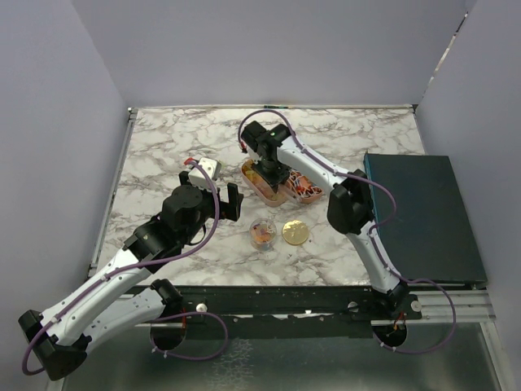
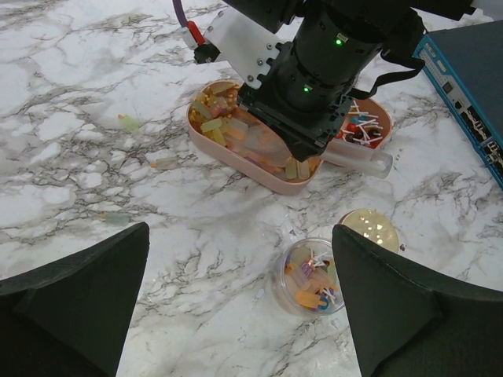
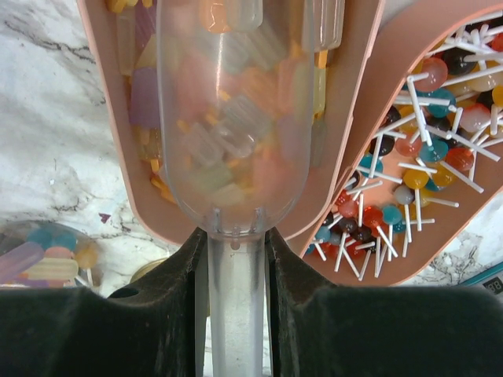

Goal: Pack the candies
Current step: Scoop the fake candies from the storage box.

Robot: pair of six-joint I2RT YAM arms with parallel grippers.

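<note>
Two hands were counted. The left hand (image 1: 213, 194) was held wide open and empty above the near left of the bench (image 1: 163, 138), its fingers framing the jar, presumably so that it could be steadied. Three stray candies (image 2: 130, 122) were seen loose on the bench, left of the trays. Two oval trays were laid side by side. The left tray (image 2: 236, 161) was filled with orange-yellow pieces. One clear scoop (image 3: 232, 118) was lowered into it, its handle clamped by the right hand (image 1: 269, 175), judged to be gathering a load. One small clear jar (image 2: 283, 275) was stood uncapped nearer, a few candies inside. One gold lid (image 1: 295, 232) was set just right of it. The right tray (image 3: 393, 47) was filled with lollipops (image 3: 424, 157). One dark box (image 1: 423, 216) was placed at the right.
</note>
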